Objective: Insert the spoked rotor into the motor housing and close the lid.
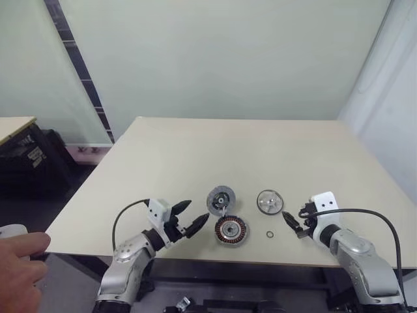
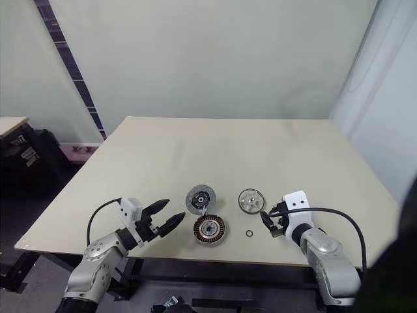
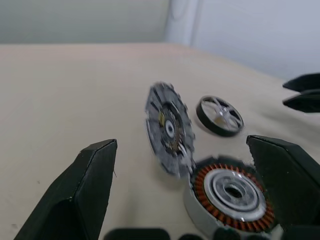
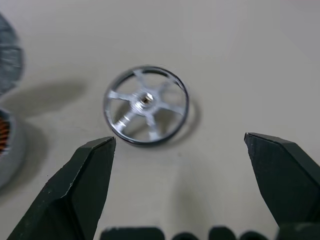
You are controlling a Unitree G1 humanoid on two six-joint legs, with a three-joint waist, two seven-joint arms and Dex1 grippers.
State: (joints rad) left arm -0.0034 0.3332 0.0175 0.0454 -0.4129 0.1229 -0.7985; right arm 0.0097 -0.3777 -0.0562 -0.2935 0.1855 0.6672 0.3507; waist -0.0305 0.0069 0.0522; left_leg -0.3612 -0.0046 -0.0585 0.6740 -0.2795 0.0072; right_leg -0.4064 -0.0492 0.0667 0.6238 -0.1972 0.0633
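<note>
The motor housing [image 1: 232, 230], ringed with copper windings, lies flat near the table's front edge. The grey lid stands tilted on its edge, leaning against the housing's far side. The spoked rotor, a shiny silver spoked disc, lies flat to the right of the housing. My left gripper [image 1: 197, 212] hovers open just left of the lid and housing, holding nothing. My right gripper [image 1: 291, 218] is open and empty, close to the right of the rotor. In the right wrist view the rotor [image 4: 146, 105] lies ahead of the spread fingers [image 4: 85, 185].
A tiny loose metal ring [image 1: 270, 234] lies between the housing and my right gripper. The beige table [image 1: 228, 150] stretches bare behind the parts. A person's hand [image 1: 19, 264] shows at the lower left, off the table. A side table with dark clutter [image 1: 26, 153] stands far left.
</note>
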